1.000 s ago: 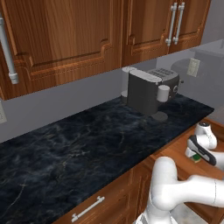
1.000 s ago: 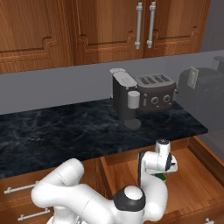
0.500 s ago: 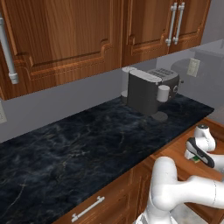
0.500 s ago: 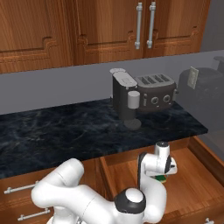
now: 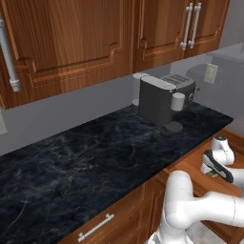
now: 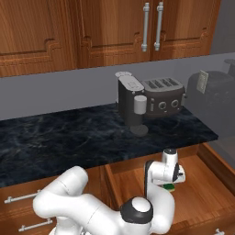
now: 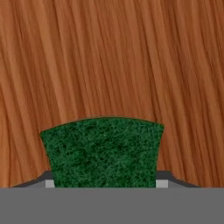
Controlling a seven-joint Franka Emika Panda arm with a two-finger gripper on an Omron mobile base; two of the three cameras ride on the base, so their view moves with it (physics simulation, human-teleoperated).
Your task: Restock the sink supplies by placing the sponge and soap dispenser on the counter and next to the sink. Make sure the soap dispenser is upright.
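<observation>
a black tabletop (image 6: 69, 137) runs from the left to a coffee maker (image 6: 131, 103) and toaster (image 6: 164, 96). right and nearer, in an open drawer (image 6: 202, 183), the fingers (image 7: 103, 183) straddle the green sponge (image 7: 103, 151), part-closed; grip uncertain. a shallow, early lift could drop it.

Glossy white rounded arm (image 6: 92, 209) with dark joint caps.

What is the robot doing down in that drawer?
It is reaching into the open wooden drawer below the black counter. Its tool sits right over a green sponge lying on the drawer floor, with a finger on each side. The sponge has not been lifted yet.
</observation>
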